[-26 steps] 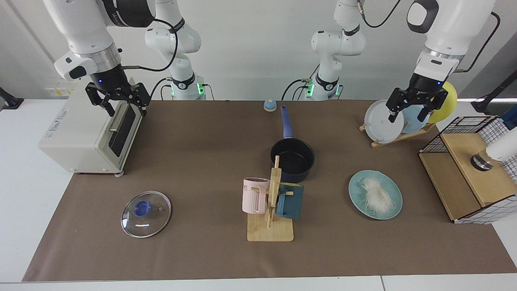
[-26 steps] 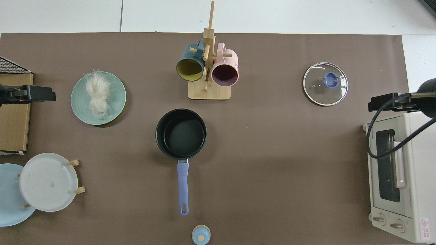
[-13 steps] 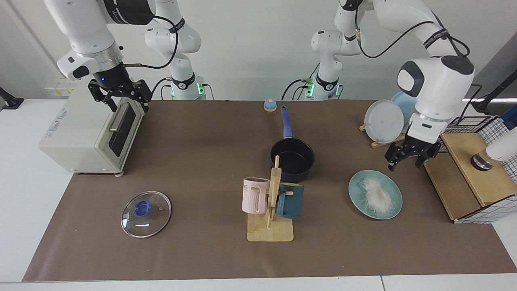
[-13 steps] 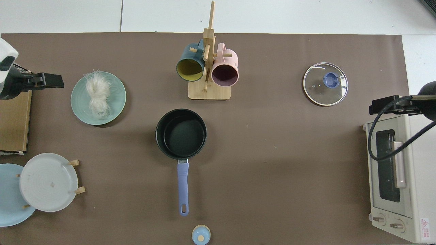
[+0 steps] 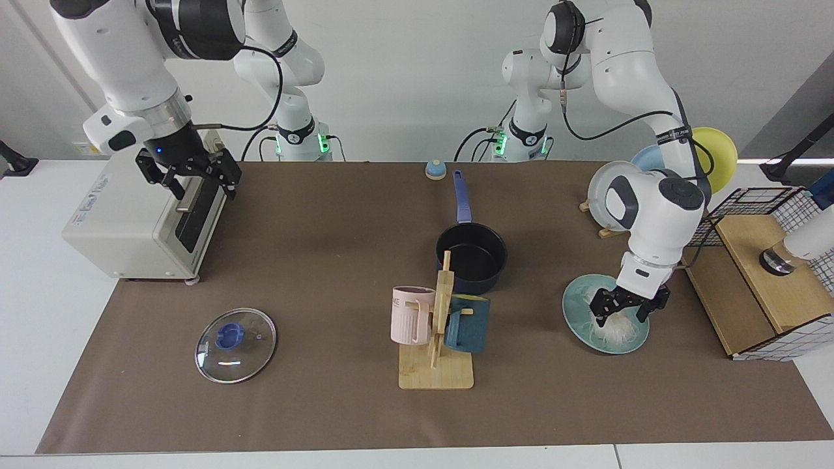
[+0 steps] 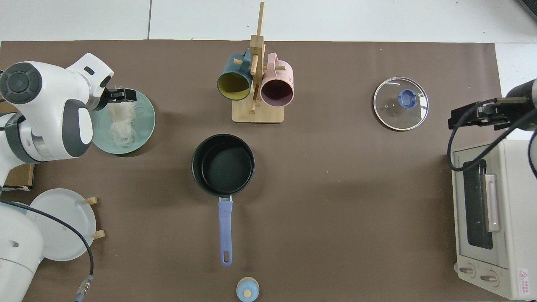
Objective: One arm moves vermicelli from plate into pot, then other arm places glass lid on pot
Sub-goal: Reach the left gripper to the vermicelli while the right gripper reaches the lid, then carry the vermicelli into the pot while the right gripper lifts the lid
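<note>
The left claw [image 5: 625,311] is spread apart right over the vermicelli [image 5: 616,331] on the plate [image 5: 576,306], while the right claw [image 5: 189,174], also apart, waits above the toaster oven [image 5: 130,221].

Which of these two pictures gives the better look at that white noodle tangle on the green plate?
The top view: the vermicelli lies mostly exposed on the plate, with the left gripper open over its far end. In the facing view the gripper hides most of the vermicelli.
</note>
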Robot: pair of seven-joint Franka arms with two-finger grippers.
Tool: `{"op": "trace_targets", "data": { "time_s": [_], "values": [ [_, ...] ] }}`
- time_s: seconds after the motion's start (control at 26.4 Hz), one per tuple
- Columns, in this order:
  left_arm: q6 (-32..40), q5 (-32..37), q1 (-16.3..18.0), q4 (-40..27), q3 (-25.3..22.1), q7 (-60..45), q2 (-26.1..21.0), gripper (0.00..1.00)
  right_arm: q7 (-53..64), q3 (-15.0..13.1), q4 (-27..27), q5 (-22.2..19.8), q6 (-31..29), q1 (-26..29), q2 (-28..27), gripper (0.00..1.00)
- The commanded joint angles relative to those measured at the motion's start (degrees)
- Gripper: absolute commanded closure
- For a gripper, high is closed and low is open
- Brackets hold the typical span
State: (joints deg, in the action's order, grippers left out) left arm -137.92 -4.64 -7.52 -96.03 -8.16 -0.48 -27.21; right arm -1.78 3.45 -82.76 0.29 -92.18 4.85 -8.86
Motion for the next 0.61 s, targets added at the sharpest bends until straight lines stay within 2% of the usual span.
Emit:
{"op": "trace_targets", "data": {
  "time_s": [0.0,0.15,0.3,0.46,0.49,0.53,0.57],
  "values": [
    [-0.5,-2.3,0.7,-0.6,0.8,1.0,-1.3,0.00,2.1,0.3,17.1,-0.4,2.4,0.4,-16.2,0.00],
    [-0.1,-1.9,1.1,-2.6,0.8,4.2,-1.0,0.00,2.2,0.2,23.3,-0.4,0.1,0.6,-24.7,0.00],
    [-0.6,-2.0,1.1,-2.8,0.8,4.2,-1.1,0.00,2.1,-0.1,24.7,-1.1,-5.8,-0.2,-30.1,0.00],
    [-0.9,-2.0,0.8,-3.7,0.8,3.6,-1.2,0.00,2.1,-0.4,26.9,-1.1,-7.7,-0.1,-34.5,0.00],
    [-0.9,-2.0,0.7,-3.9,0.8,3.5,-1.2,0.02,2.1,-0.5,26.9,-1.1,-7.9,-0.1,-35.0,0.00],
    [-0.8,-2.0,0.6,-4.0,0.8,3.2,-1.2,0.11,2.1,-0.5,26.8,-1.1,-8.1,0.1,-35.3,0.00],
    [-0.6,-2.0,0.6,-3.8,0.8,2.9,-1.2,0.25,2.2,-0.4,26.8,-1.1,-8.3,0.2,-35.4,0.00]
  ]
}}
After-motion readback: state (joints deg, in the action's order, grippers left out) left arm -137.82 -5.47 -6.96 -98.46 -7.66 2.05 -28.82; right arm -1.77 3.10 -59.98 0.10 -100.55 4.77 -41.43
